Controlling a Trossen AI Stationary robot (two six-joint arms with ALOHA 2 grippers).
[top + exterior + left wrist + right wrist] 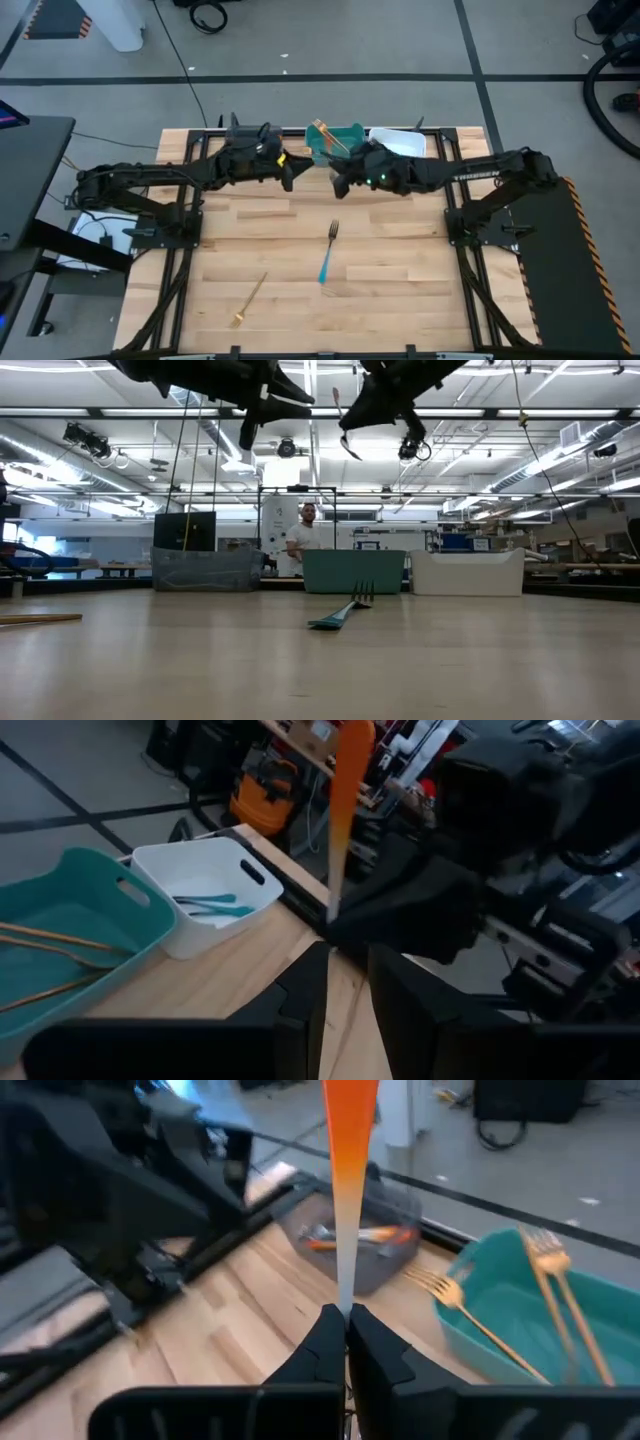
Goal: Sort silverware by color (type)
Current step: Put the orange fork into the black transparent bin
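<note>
Lower left of the high view: a gold fork (pixel 251 298) lying slantwise on the table (pixel 400 300); upper centre, left gripper (pixel 291 176) raised over the boards, fingers slightly apart, holding nothing. Centre: a blue-handled fork (pixel 328 254) flat on the wood, well below both grippers. Just right of centre, right gripper (pixel 346 1338) pinched tight on an orange-handled fork (pixel 347 1160), near the teal bin (pixel 350 134) with gold forks and the white bin (pixel 405 141).
</note>
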